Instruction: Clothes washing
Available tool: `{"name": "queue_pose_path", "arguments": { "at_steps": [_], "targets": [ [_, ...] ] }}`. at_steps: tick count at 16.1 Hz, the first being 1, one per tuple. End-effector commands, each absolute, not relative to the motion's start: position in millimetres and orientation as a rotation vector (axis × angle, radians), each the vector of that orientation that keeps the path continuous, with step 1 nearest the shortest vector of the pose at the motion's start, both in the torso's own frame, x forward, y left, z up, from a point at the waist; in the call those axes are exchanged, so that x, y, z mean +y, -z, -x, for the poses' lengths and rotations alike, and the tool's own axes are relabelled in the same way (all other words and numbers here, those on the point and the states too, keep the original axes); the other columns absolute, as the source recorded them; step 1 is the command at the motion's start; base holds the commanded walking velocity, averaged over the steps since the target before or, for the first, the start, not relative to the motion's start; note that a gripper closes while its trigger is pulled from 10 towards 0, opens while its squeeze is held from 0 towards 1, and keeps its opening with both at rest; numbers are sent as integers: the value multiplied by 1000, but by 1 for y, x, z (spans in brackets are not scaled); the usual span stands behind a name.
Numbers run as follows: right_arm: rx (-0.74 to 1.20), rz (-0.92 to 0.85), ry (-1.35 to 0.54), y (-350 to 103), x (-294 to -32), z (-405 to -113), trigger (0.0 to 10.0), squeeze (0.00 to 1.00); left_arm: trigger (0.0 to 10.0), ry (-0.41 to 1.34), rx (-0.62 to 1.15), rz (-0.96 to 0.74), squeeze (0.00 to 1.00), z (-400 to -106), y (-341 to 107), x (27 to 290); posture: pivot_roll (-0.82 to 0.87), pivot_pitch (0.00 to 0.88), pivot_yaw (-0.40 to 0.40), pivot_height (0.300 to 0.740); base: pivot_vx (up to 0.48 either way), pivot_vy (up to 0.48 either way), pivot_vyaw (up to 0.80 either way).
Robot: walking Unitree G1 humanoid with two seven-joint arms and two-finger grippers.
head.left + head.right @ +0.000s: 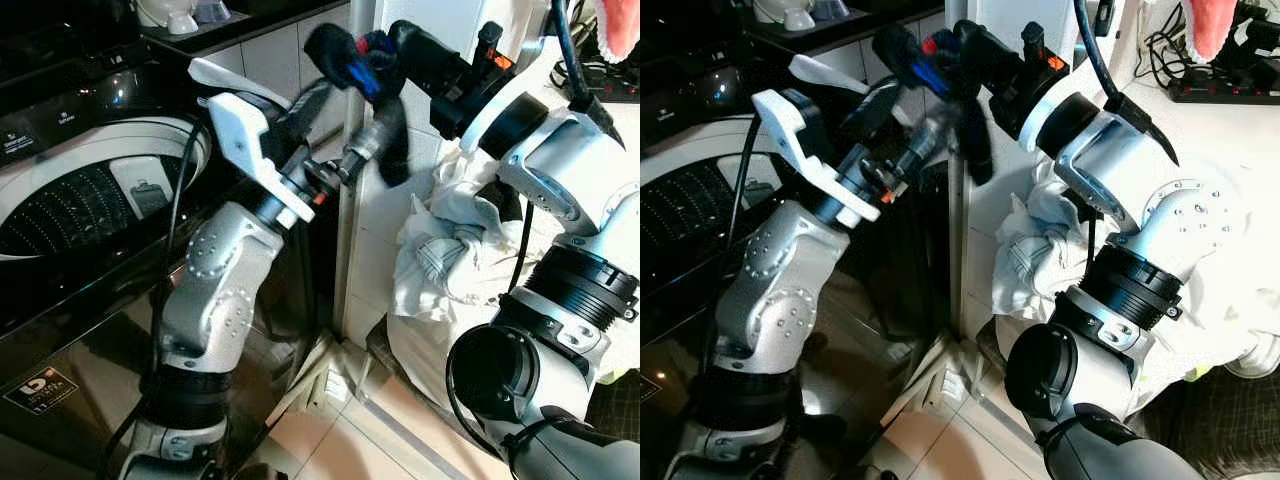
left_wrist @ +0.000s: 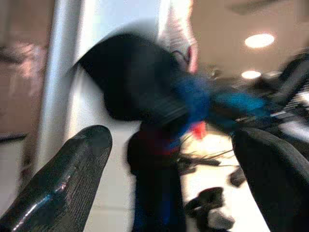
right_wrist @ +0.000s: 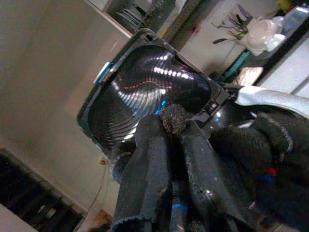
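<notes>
The right gripper [image 1: 345,60] is clenched on a dark garment [image 1: 385,120], held high with its long axis hanging down. The washing machine drum [image 1: 90,200] lies to its left and lower. The left gripper [image 2: 169,159], fingers released, is just beside the garment.

Dark garment [image 1: 385,110] — blue-trimmed, dangling midair

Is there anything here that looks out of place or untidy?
Yes. A heap of white laundry lies bunched against the wall beside the washer, not inside the drum. The right tool holds a dark garment up in the air, dangling near the left tool.
</notes>
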State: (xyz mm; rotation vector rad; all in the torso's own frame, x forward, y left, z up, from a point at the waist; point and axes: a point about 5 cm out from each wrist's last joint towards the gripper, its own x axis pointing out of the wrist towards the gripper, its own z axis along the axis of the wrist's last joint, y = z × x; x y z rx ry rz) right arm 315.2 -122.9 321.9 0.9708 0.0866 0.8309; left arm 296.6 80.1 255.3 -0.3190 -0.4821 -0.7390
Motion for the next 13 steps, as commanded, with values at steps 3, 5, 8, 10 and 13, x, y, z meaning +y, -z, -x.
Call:
{"name": "queue_pose_path", "arguments": {
  "at_steps": [3, 5, 8, 10, 13],
  "targets": [
    [91, -967, -834, -321, -121, -312, 0, 0, 10000, 686, -423, 364, 1000, -305, -252, 89, -81, 0, 28, 740, 0, 0, 0],
    [94, -971, -837, -321, -120, -310, 0, 0, 10000, 711, -442, 464, 1000, -303, -258, 86, -84, 0, 30, 740, 0, 0, 0],
    [105, -973, -834, -318, -118, -309, 0, 0, 10000, 840, -463, 577, 1000, -292, -268, 78, -89, 0, 37, 740, 0, 0, 0],
    [123, -968, -828, -314, -113, -308, 0, 0, 10000, 924, -434, 625, 1000, -285, -267, 74, -94, 0, 43, 740, 0, 0, 0],
    [144, -979, -860, -313, -103, -305, 0, 0, 10000, 913, -409, 604, 1000, -286, -264, 70, -90, 0, 39, 740, 0, 0, 0]
  ]
}}
